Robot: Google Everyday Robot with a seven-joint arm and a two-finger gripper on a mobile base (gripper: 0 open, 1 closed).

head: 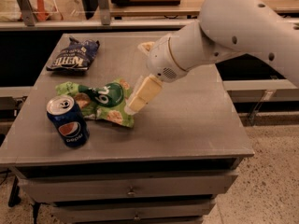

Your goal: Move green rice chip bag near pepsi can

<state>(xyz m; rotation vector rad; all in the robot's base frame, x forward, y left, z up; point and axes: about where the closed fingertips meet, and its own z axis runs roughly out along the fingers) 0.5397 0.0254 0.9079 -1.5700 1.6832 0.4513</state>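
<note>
Nearest, left of the hand (pixel 132 107), a Pepsi can (pixel 68 121) stands on the bench (pixel 187 125). The green rice chip bag (pixel 100 101) lies at the hand's tip, just beside the can. The hand is wide open. Beyond lies a dark blue bag (pixel 74 55) with white lettering.

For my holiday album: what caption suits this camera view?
Robot's gripper hovers at the green rice chip bag, which lies beside the pepsi can on a grey table.

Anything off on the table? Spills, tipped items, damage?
Nothing stands out. The pepsi can stands upright; the green rice chip bag lies crumpled right beside it, with the gripper over its right edge. The dark blue chip bag lies flat at the table's back left. No spill visible.
</note>
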